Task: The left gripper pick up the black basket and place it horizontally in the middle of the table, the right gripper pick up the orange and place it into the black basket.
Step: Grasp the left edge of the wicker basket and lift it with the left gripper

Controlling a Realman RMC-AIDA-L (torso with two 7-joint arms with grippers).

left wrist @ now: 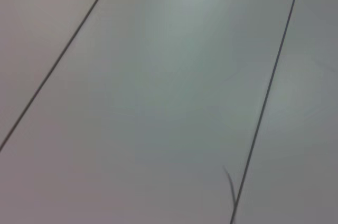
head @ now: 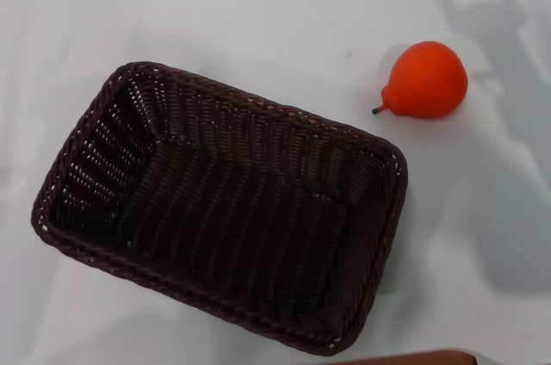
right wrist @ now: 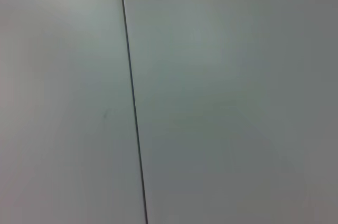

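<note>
The left gripper is not showing in any view, so whether its fingers are apart or together cannot be told. The fingers of the right gripper are apart. The left wrist view is taking in only a pale, flat surface crossed by two thin dark lines, and the right wrist view is showing the same kind of pale surface with one thin dark line running across it.

In the head view, the black basket (head: 224, 206) is sitting on the white table (head: 258, 12), filling the left and middle of the scene. It is lying open side up and skewed, its long sides slanting down toward the right, and nothing is lying inside it. To the right and farther back, the orange-red pear is resting on the table, near the basket's far right corner but apart from it, its nub and thin dark stem pointing left toward the basket. A faint shadow is falling across the table at the far right.
</note>
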